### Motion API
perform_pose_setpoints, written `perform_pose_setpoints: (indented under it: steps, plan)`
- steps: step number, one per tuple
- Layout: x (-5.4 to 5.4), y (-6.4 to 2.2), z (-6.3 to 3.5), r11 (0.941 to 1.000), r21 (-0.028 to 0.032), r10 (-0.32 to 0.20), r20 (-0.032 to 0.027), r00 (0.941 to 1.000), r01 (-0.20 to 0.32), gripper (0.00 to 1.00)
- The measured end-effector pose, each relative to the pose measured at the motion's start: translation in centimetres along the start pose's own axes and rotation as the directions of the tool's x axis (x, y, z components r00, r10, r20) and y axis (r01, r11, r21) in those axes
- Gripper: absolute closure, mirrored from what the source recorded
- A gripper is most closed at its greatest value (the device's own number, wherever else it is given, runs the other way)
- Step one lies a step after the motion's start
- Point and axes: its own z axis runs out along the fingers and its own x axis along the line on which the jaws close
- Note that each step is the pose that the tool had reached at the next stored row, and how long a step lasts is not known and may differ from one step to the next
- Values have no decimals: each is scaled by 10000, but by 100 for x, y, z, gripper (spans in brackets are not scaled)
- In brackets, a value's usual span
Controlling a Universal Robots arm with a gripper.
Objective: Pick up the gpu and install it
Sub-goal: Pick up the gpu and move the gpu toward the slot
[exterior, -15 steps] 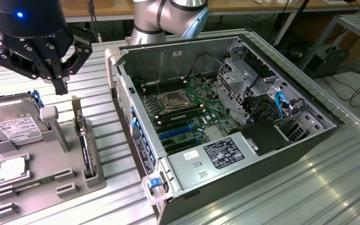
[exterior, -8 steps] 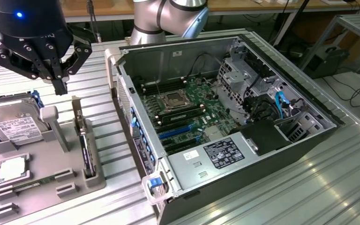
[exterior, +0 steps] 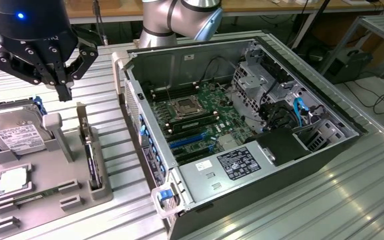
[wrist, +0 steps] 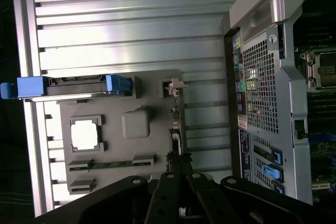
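Observation:
The gpu (exterior: 90, 156) stands on its edge in a slot of the grey holder (exterior: 45, 192), with its silver bracket (exterior: 82, 116) at the far end. In the wrist view the gpu (wrist: 175, 129) is a thin dark strip seen edge-on, ending just ahead of the fingertips. My black gripper (exterior: 64, 94) hangs above the holder's far end, a little to the exterior view's left of the bracket and apart from it. Its fingers are shut together with nothing between them, and in the wrist view the gripper (wrist: 177, 162) points down along the card's line.
A silver hard drive (exterior: 15, 131) with blue rails and a square processor chip (exterior: 12, 181) sit in the same holder. The open computer case (exterior: 352, 131), motherboard (exterior: 199, 117) facing up, lies at the exterior view's right on a ribbed metal table (exterior: 352, 200).

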Motion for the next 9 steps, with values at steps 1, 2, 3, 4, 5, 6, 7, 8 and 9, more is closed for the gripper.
perform_pose_setpoints:
  steps: [1, 2, 3, 4, 5, 6, 7, 8, 9]
  plan:
    - [0, 0, 0, 10000, 0, 0, 1, 10000, 0, 89]
    - [0, 0, 0, 10000, 0, 0, 0, 10000, 0, 83]
    - [0, 0, 0, 10000, 0, 0, 0, 10000, 0, 76]
    - [0, 0, 0, 10000, 0, 0, 1, 10000, 0, 71]
    - [0, 0, 0, 10000, 0, 0, 0, 10000, 0, 64]
    - [0, 0, 0, 10000, 0, 0, 1, 10000, 0, 64]
    - [0, 0, 0, 10000, 0, 0, 1, 10000, 0, 64]
    - [0, 0, 0, 10000, 0, 0, 0, 10000, 0, 58]
    - [0, 0, 0, 10000, 0, 0, 0, 10000, 0, 52]
